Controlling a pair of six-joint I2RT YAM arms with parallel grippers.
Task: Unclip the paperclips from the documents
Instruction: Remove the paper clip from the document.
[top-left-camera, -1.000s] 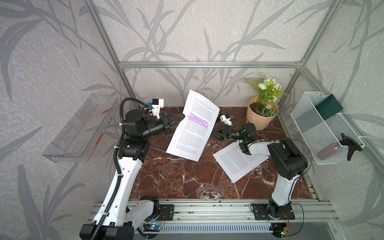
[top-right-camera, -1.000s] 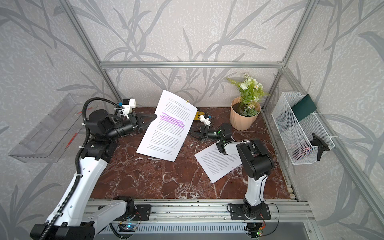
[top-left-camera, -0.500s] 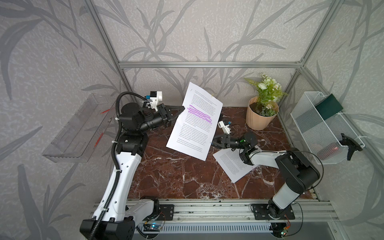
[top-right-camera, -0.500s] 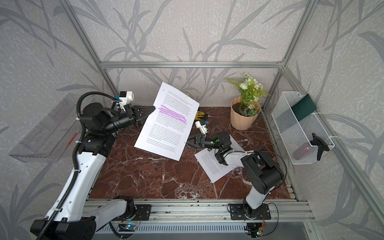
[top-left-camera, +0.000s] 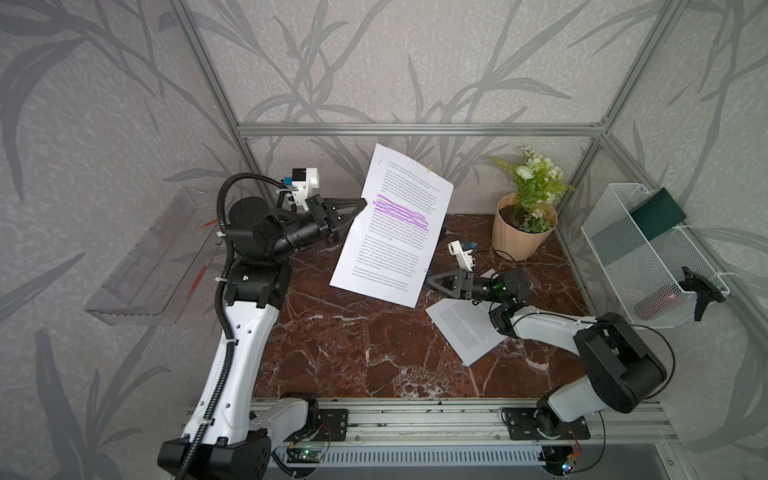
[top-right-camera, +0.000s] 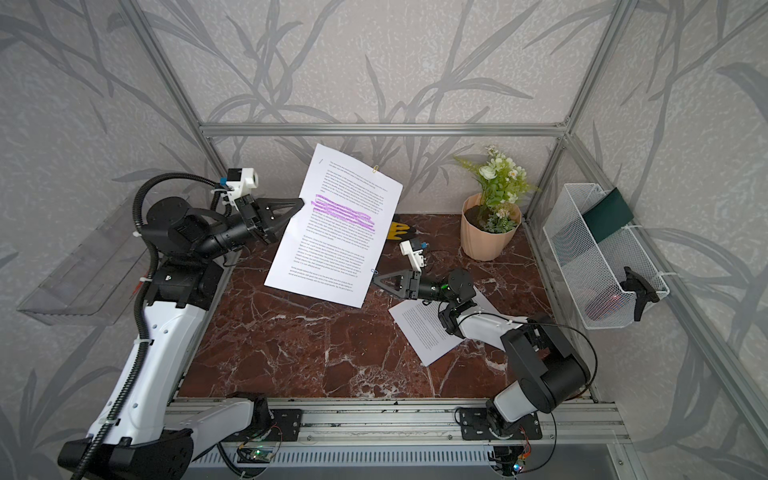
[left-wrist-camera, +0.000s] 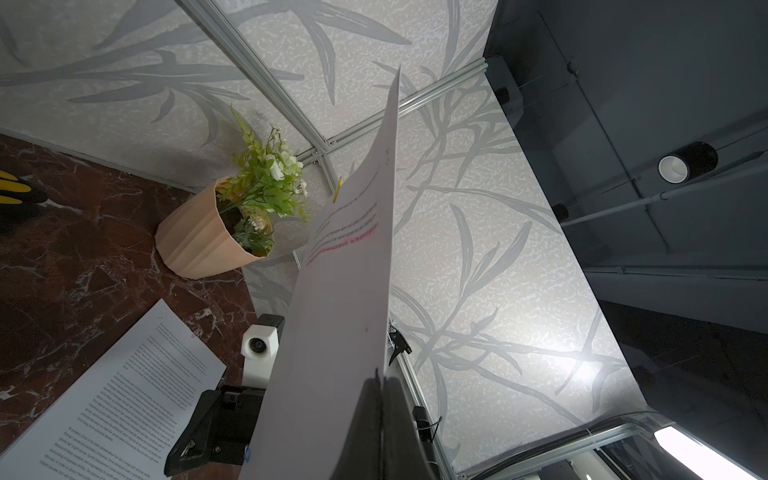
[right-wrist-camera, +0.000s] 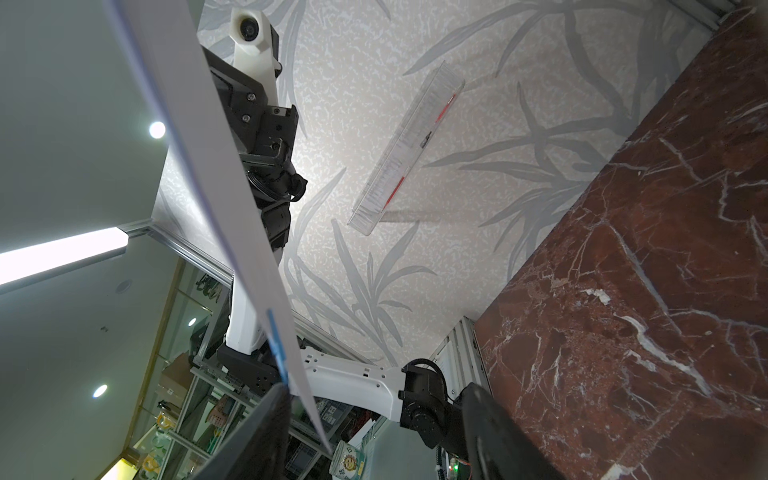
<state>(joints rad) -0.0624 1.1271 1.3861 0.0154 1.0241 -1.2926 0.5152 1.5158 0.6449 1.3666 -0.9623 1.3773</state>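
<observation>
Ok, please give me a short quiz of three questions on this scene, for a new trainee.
1. Which tool holds the highlighted document in the air? A) left B) right C) neither
2. True or false: the right tool stands open by the blue paperclip.
3. Fill in: the top paperclip on the held document is ___ in colour.
Key: 1 A, the left tool is shut on its edge. 2 True. 3 Gold.

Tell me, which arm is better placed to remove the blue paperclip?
Probably right. The right gripper, open, sits beside the blue paperclip on the highlighted document; the left gripper is holding it up.
</observation>
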